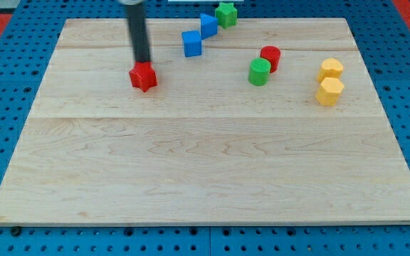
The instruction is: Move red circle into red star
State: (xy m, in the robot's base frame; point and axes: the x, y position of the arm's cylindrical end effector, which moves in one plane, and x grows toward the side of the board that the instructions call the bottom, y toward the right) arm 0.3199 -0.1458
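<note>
**Red circle sits right of centre, tip parked at the red star**

The red circle point(270, 57) stands upright in the upper right part of the wooden board point(205, 171), a short glossy cylinder. The green circle point(260, 72) touches it on its lower left side, lying on the side that faces the red star point(143, 77). The star lies well apart, toward the view's left, with bare wood between it and the pair.

My tip point(143, 64) rests just at the star's upper edge, the dark rod rising straight toward the view's top. There is no gripper on this arm, so nothing is spread or pinched.

Two blue blocks point(191, 43) point(208, 25) and a green star point(225, 13) line up diagonally near the top edge. Two yellow blocks point(330, 69) point(329, 91), one a heart and one six-sided, stand touching at the view's right.
</note>
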